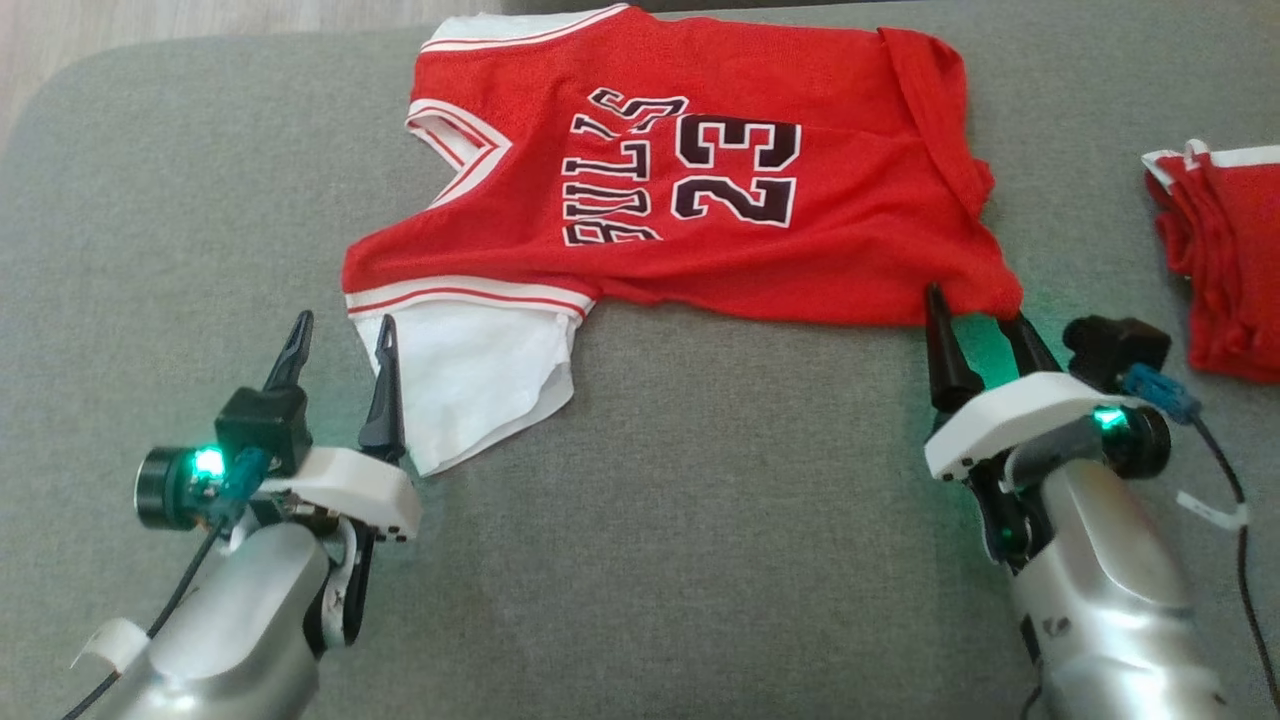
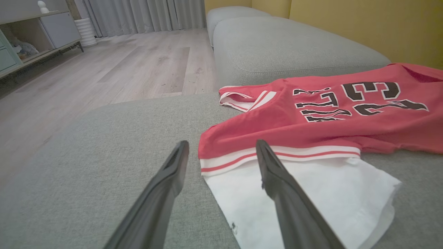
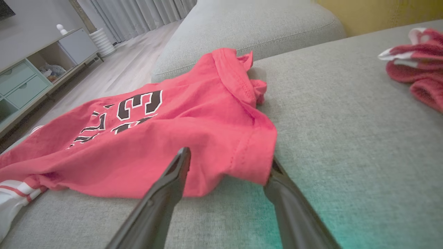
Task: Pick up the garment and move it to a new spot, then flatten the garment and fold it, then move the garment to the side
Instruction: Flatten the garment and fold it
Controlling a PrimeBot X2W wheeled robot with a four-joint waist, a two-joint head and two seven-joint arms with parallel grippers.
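The red jersey (image 1: 700, 170) printed "BULLS 23" lies spread sideways on the grey sofa, its white sleeve nearest.

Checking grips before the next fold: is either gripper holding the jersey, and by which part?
Nothing is held: left gripper and right gripper both stand open at the jersey.

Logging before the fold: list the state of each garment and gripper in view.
red jersey: spread print-up on the cushion, wrinkled, unfolded, white layer sticking out.
second red garment: folded in a stack at the right, apart from the jersey.
left gripper: open, astride the jersey's striped corner.
right gripper: open, astride the jersey's red corner.
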